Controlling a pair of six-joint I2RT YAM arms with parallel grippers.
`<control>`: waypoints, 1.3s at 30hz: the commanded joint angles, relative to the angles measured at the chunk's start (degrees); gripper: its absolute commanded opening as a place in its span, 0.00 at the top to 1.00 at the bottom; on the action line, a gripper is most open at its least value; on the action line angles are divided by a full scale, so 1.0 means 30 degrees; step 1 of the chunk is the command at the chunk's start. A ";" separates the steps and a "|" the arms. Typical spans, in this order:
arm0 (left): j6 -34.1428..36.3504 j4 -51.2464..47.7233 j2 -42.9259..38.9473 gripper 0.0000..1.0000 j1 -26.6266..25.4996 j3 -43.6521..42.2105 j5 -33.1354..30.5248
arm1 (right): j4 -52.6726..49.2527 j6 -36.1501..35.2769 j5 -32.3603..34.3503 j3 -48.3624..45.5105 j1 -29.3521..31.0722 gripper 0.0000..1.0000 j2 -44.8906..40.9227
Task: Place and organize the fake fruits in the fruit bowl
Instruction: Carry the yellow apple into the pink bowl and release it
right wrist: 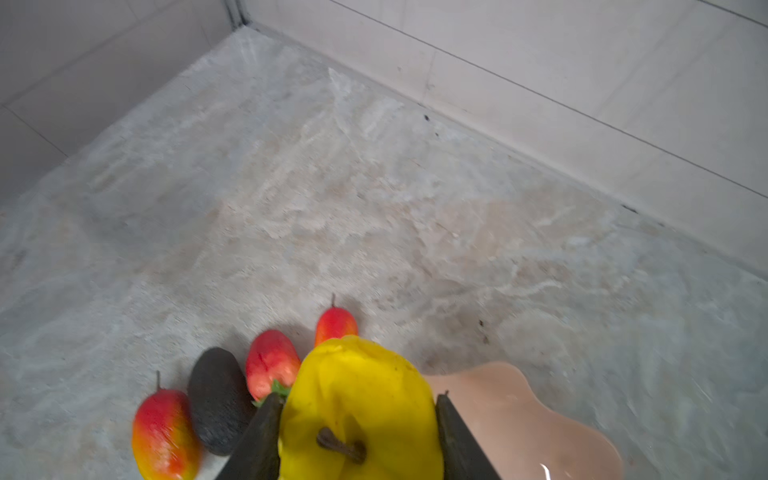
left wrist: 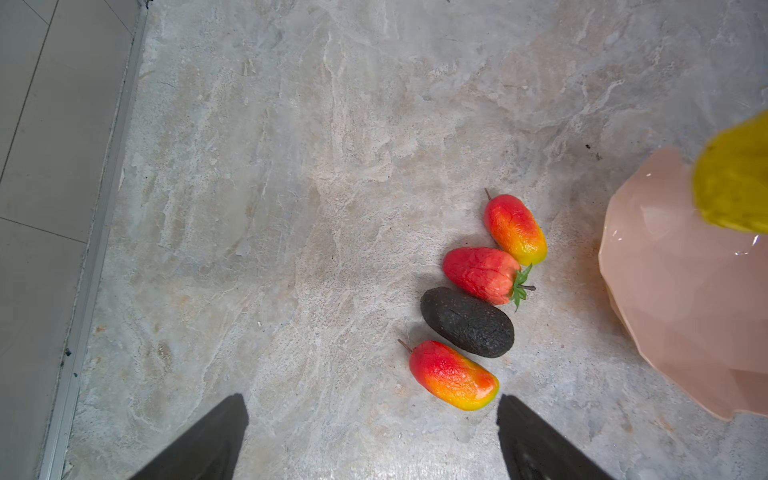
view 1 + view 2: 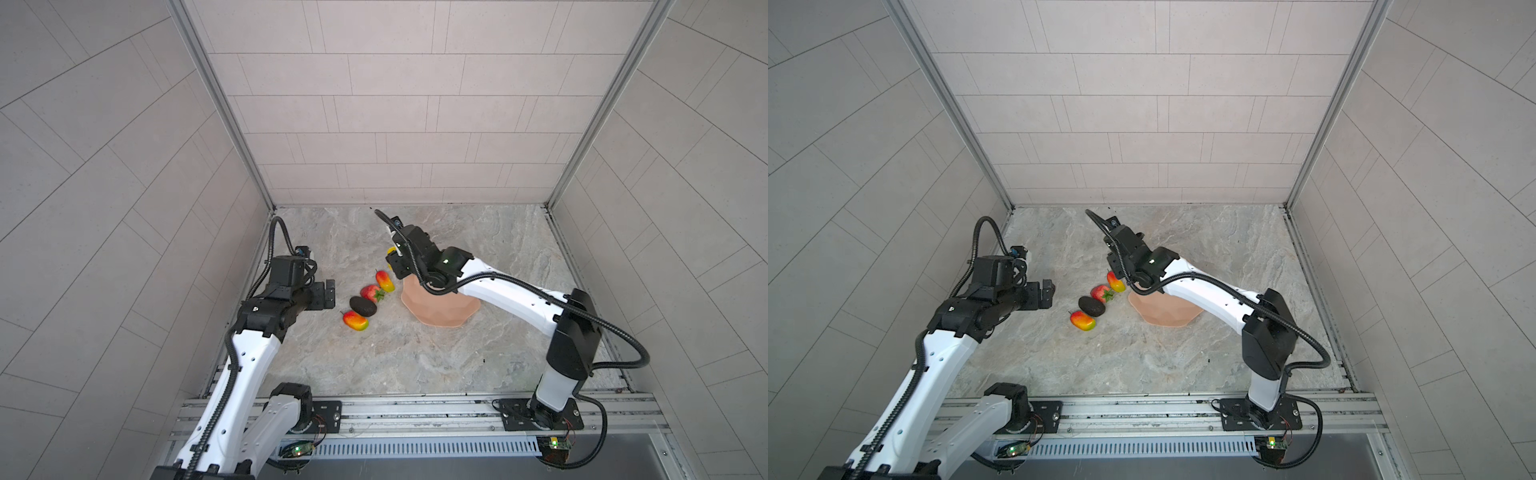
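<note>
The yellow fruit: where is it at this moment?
The yellow fruit is clamped in the right gripper, held up in the right wrist view just beside the bowl and close to the mango at the row's far end.

Bright, even, diffuse light is recorded throughout. Soft shadows are cast close beside the avocado [image 2: 467, 322] on the bench [image 3: 415, 357]. White glare spots are seen on the glossy fruit bowl [image 2: 685, 291]. Wall lines [image 3: 104, 166] are bowed toward the edges in both top views. The right wrist view is smeared by blur; in the left wrist view the yellow fruit [image 2: 735, 183] is rendered out of focus.
</note>
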 commanded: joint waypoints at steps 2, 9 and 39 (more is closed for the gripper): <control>0.0270 0.0047 -0.0141 0.00 0.0108 -0.0192 0.0144 | 0.0172 -0.0037 0.1209 -0.3961 -0.0654 0.66 -0.1500; 0.0444 -0.0007 0.0027 0.00 0.0108 -0.0174 0.0321 | 0.1126 0.0371 0.1003 -0.7313 -0.1445 0.65 -0.2220; 0.0592 0.0042 0.0020 0.00 0.0101 -0.0163 0.0501 | 0.0859 -0.0773 -0.0281 -0.7764 -0.2901 0.14 -0.1401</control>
